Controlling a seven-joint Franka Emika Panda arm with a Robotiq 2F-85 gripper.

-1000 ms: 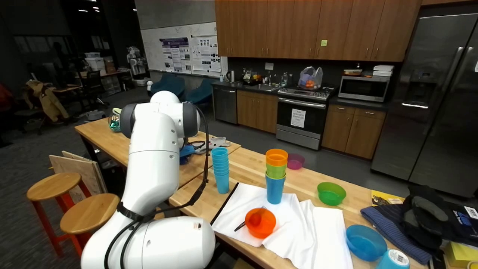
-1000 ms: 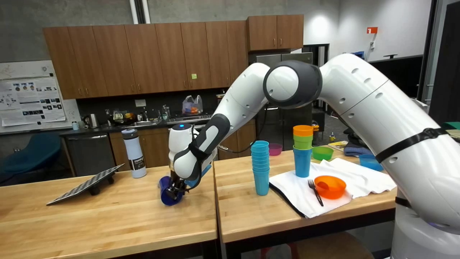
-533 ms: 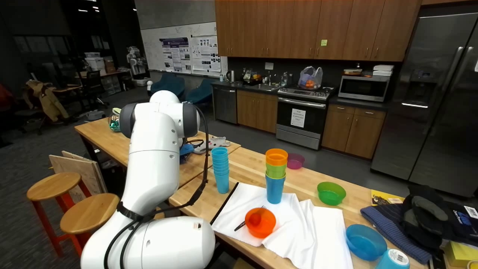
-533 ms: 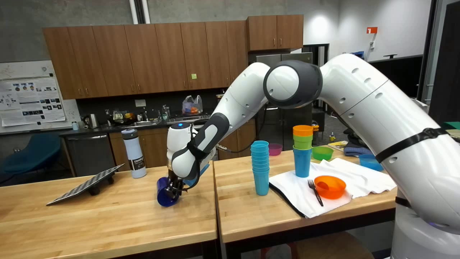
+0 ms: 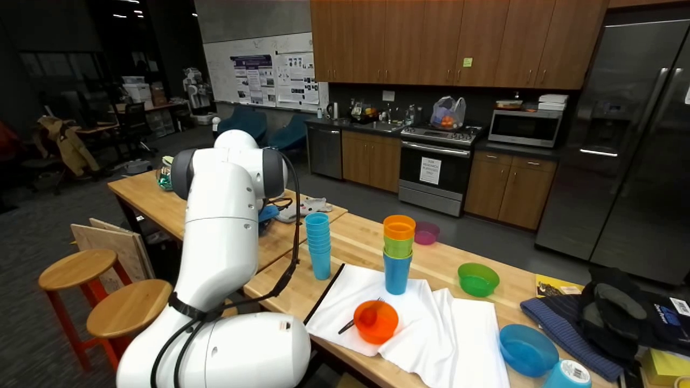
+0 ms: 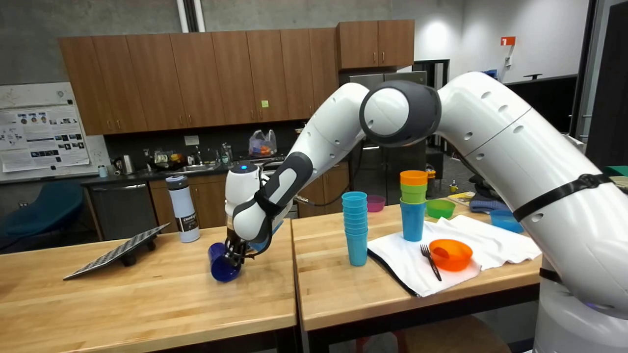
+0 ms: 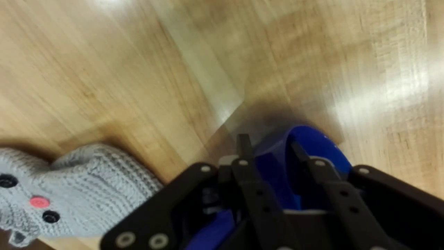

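The arm [image 6: 392, 115] arches, its hand [image 7: 270, 144] (pointed downward) pinching the side of a tilted blue cup [image 6: 219, 262].

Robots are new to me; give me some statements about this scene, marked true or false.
1. The gripper is at a round dark blue cup. True.
2. In the stack of orange, green and blue plastic cups, orange is on top. True.
3. A black fork lies inside the round orange plastic bowl. False: the fork lies beside the bowl, on the white cloth.
4. That dark blue cup stands upright. False: it is tilted.
5. The round green plastic bowl rests on a wooden table. True.
6. The stack of light-blue plastic cups stands on the cloth. False: the light-blue stack stands directly on the table.
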